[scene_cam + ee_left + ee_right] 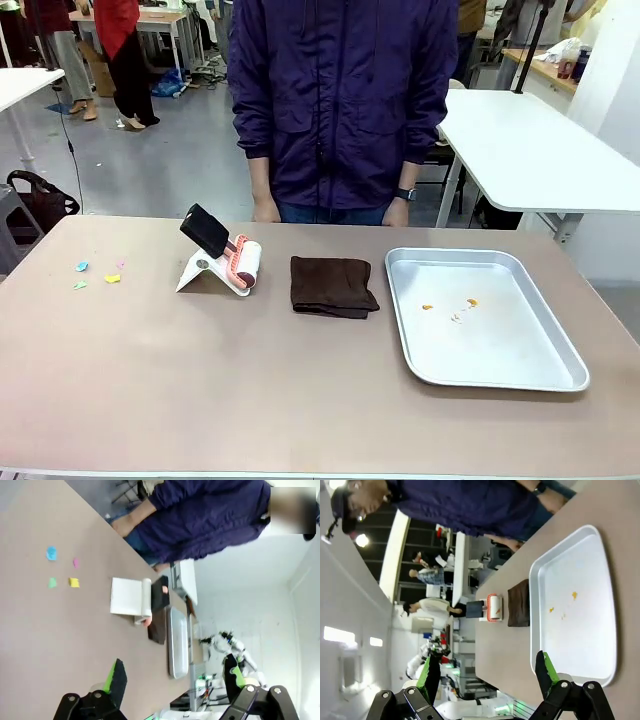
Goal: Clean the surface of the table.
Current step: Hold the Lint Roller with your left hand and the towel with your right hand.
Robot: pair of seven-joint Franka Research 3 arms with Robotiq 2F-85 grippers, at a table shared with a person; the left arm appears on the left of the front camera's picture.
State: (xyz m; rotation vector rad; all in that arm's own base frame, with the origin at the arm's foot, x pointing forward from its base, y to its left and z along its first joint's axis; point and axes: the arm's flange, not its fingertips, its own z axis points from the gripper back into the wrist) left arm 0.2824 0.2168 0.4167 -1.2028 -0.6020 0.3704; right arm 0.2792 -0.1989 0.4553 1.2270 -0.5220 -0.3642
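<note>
On counter (200, 400): 1 steel tray (500, 345), 1 brown cloth (333, 286), 1 lint roller (243, 264). Paper scraps x4 nr left edge: 1 blue (82, 266), 1 pink (121, 265), 1 green (79, 284), 1 yellow (112, 278). Crumbs in tray, approx 3: 2 orange (472, 302), 1 pale (456, 317). 1 person (340, 100) at far edge.

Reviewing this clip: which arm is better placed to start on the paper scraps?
Probably left. The paper scraps lie on the table at its left part, with the lint roller beside them; the left fingers point over them, while the right fingers point at the tray.
</note>
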